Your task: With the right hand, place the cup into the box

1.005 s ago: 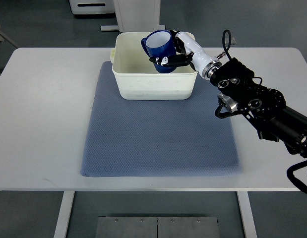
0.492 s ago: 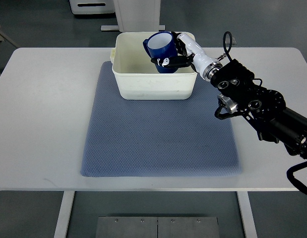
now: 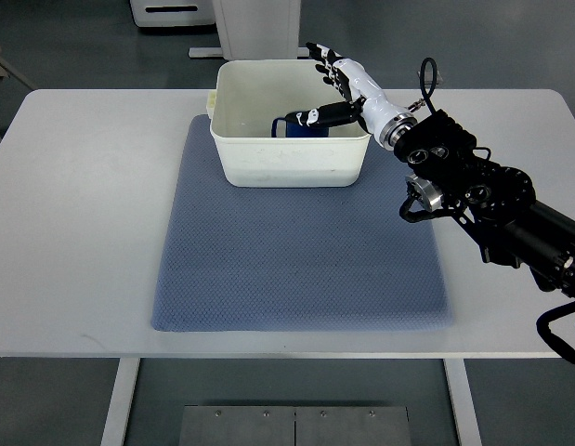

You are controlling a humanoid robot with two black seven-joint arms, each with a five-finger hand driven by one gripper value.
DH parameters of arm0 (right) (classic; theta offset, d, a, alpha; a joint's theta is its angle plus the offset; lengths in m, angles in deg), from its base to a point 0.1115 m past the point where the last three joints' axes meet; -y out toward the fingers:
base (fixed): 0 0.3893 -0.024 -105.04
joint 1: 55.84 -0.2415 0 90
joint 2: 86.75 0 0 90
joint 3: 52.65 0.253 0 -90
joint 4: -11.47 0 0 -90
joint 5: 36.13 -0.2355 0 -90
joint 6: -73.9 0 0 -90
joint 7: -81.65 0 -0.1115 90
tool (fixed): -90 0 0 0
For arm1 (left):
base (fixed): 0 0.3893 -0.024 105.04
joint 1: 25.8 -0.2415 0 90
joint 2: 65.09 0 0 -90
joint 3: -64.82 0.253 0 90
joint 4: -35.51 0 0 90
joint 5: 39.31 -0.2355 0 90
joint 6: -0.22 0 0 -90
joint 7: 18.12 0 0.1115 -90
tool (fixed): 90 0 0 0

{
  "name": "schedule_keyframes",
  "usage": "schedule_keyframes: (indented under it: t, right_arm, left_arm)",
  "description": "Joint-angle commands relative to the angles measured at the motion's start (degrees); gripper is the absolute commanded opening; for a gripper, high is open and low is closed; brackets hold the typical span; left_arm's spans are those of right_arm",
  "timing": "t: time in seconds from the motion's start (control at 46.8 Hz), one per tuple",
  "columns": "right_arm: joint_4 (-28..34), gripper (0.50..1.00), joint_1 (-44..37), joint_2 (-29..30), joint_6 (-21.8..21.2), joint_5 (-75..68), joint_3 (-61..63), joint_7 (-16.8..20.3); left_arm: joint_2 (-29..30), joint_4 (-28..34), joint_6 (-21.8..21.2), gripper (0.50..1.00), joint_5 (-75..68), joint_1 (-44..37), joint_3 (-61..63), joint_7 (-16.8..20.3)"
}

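Note:
A dark blue cup (image 3: 303,128) sits inside the cream plastic box (image 3: 289,160) near its right front wall, mostly hidden by the rim. My right hand (image 3: 324,88) is above the box's right side with its fingers spread and holding nothing. The thumb (image 3: 310,116) hangs just over the cup. The right arm (image 3: 473,190) comes in from the right edge.
The box stands at the far edge of a blue-grey mat (image 3: 301,255) on a white table (image 3: 83,204). A white cabinet base (image 3: 176,14) stands on the floor beyond the table. The left arm does not show.
The right hand opened and let go of the cup. The cup dropped from rim height down into the box.

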Motion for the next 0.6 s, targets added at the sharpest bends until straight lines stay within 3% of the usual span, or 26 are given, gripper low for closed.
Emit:
schedule_keyframes:
  t: [0.0, 0.257, 0.449, 0.577]
  right_arm:
    - [0.0, 0.993, 0.0, 0.0, 0.0, 0.0, 0.0, 0.0]
    - [0.8, 0.993, -0.7, 0.0, 0.0, -0.4, 0.0, 0.0]
    - [6.2, 0.995, -0.6, 0.0, 0.0, -1.7, 0.2, 0.6]
    - [10.7, 0.995, -0.3, -3.9, 0.0, -3.5, 0.3, 1.3]
  left_arm:
    - [0.0, 0.0, 0.0, 1.0, 0.0, 0.0, 0.0, 0.0]
    - [0.0, 0.0, 0.0, 1.0, 0.0, 0.0, 0.0, 0.0]
    - [0.0, 0.0, 0.0, 1.0, 0.0, 0.0, 0.0, 0.0]
    - [0.0, 0.0, 0.0, 1.0, 0.0, 0.0, 0.0, 0.1]
